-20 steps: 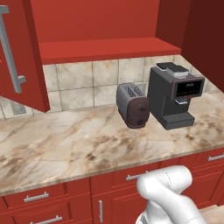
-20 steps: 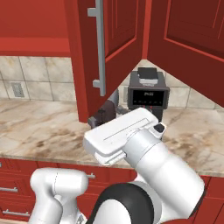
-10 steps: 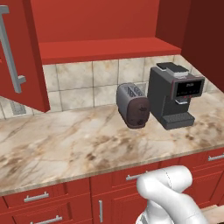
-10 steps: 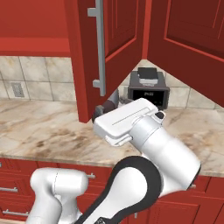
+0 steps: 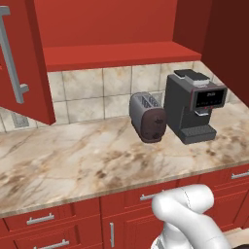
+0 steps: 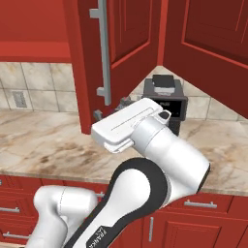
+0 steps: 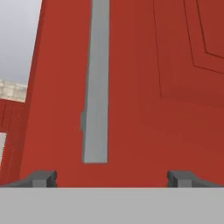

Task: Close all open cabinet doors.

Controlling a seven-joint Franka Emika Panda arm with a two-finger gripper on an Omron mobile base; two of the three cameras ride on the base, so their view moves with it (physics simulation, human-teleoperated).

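The two small dark fingertips [image 7: 40, 178] stand wide apart at the bottom of the hand view, holding nothing, the gripper [image 7: 112, 179] facing a tall glossy red cabinet door [image 7: 144, 87] just below its long grey metal bar handle [image 7: 96, 83]. That open door [image 6: 116, 53] fills the upper centre of the right base view; another open door [image 5: 22, 58] hangs upper left in the left base view.

A kitchen: marble counter [image 5: 73, 165], toaster [image 5: 148, 116], coffee machine [image 5: 194, 107], red cabinets, tiled backsplash [image 5: 87, 92]
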